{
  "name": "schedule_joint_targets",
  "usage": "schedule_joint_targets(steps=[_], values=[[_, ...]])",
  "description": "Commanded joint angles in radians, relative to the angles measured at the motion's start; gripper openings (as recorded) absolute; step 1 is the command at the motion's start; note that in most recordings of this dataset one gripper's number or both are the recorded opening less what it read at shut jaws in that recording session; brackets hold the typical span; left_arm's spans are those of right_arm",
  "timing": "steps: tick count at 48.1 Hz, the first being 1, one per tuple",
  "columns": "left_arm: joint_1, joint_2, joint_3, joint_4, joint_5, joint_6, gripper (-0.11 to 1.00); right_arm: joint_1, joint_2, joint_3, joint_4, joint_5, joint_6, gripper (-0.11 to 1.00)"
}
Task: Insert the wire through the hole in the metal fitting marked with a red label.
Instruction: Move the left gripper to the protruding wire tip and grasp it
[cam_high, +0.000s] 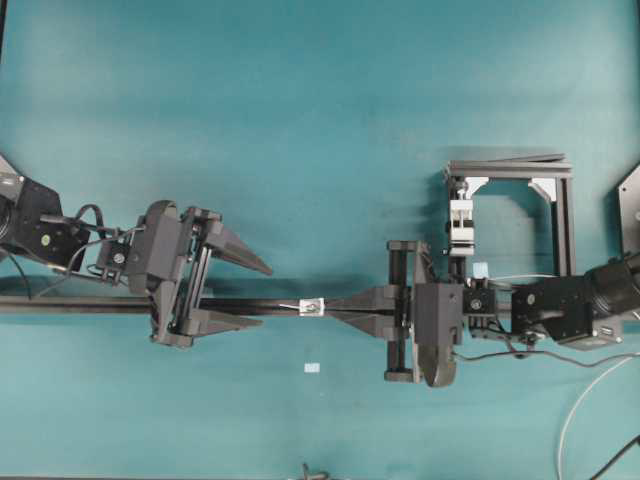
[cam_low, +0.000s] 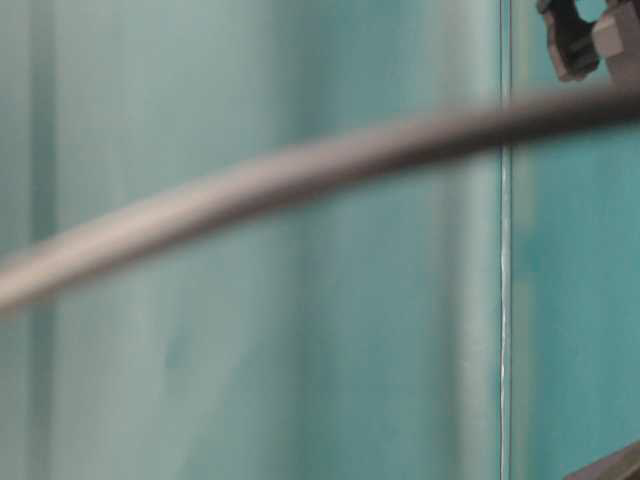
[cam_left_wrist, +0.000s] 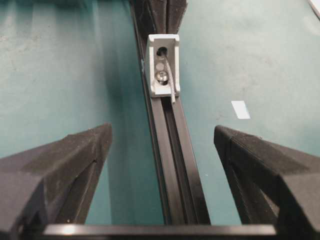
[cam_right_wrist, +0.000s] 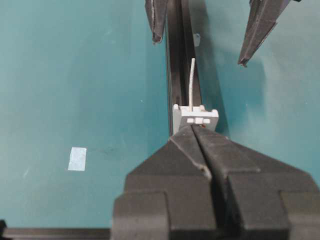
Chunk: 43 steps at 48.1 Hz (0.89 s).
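Nearest the right wrist camera, the right gripper (cam_right_wrist: 200, 131) has its jaws pressed together, their tips right at the back of the metal fitting (cam_right_wrist: 196, 117), which sits on the black rail (cam_right_wrist: 181, 60) lying across the teal bench (cam_high: 300, 120). The left gripper (cam_high: 266, 295) faces it along the rail with jaws wide apart and nothing between them but the rail, one on either side of it. The wire (cam_right_wrist: 192, 84) shows as a short pale piece standing out of the fitting toward the left gripper, at the hole (cam_left_wrist: 162, 50); whether the right jaws pinch it cannot be told.
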Motion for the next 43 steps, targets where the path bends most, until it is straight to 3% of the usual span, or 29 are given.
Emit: schedule_joint_targets(steps=[1, 32, 43], values=[[-0.003, -0.018, -0.021, 0.002, 0.008, -0.002, 0.8, -0.002, -0.015, -0.017, -0.005, -0.005, 0.0, -0.01], [-0.003, -0.017, -0.11, 0.0, 0.097, -0.002, 0.61, -0.002, -0.015, -0.02, -0.006, 0.011, 0.0, -0.01], [-0.003, -0.017, -0.115, 0.002, 0.11, -0.021, 0.37, -0.002, -0.014, -0.02, -0.005, 0.011, 0.0, -0.01]])
